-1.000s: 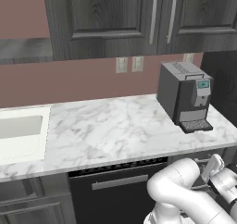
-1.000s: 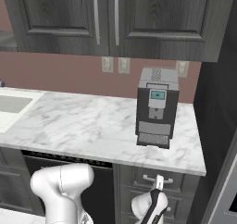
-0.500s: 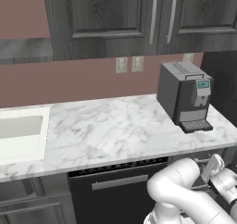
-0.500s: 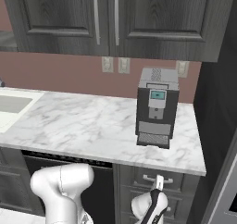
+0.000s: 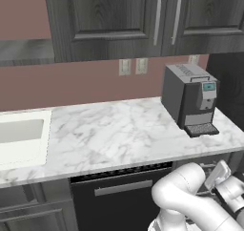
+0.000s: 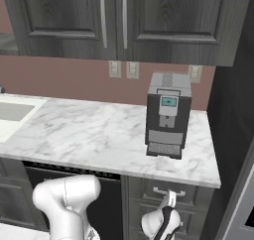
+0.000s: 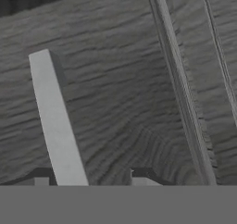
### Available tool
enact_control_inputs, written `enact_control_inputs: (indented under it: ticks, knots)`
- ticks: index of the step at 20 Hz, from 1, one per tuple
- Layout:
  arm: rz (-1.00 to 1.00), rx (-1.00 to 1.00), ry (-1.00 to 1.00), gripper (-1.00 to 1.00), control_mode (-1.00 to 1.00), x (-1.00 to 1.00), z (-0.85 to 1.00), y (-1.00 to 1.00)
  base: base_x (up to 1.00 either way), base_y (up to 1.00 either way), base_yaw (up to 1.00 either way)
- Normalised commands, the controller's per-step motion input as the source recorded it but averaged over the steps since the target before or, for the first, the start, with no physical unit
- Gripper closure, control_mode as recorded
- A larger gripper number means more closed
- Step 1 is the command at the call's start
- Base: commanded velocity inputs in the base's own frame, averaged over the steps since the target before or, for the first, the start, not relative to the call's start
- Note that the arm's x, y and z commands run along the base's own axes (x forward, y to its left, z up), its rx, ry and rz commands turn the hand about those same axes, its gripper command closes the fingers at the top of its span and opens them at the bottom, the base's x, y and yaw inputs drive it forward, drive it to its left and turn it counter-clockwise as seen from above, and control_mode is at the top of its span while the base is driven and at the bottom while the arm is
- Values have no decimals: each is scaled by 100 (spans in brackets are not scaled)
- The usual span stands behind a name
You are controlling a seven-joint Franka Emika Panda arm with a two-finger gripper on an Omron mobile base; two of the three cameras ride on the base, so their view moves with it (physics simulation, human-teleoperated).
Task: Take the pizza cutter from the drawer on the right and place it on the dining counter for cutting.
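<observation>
The pizza cutter is hidden, and the dining counter is out of view. My gripper (image 7: 91, 180) is low under the marble worktop, pointed at the dark grey front of the right-hand drawer (image 7: 125, 89). The drawer's silver bar handle (image 7: 53, 112) runs down between my fingertips, close to the left one (image 7: 41, 182), with a gap to the right one. The jaws stand apart around the bar and do not clamp it. From the right base view the gripper (image 6: 169, 200) sits at the handle (image 6: 163, 191) of the shut top drawer (image 6: 198, 192). The hand (image 5: 217, 175) also shows by the worktop's front edge.
A grey coffee machine (image 6: 167, 112) stands on the marble worktop (image 5: 109, 134) above the drawer. A white sink (image 5: 21, 134) lies at the left end. A black appliance front (image 5: 114, 192) sits left of the drawers, and a tall dark panel (image 6: 233, 110) closes off the right.
</observation>
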Motion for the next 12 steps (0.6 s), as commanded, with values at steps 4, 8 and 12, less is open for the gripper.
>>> enact_control_inputs:
  ticks: [4, 8, 12]
  knots:
    - [3, 16, 0, 100, -100, 33, -55, 0, 0, 0, 0]
    - [0, 6, -2, 100, -100, 0, -5, -1, 0, 0, 0]
    - [0, 0, 0, 100, -100, 0, 0, 0, 0, 0, 0]
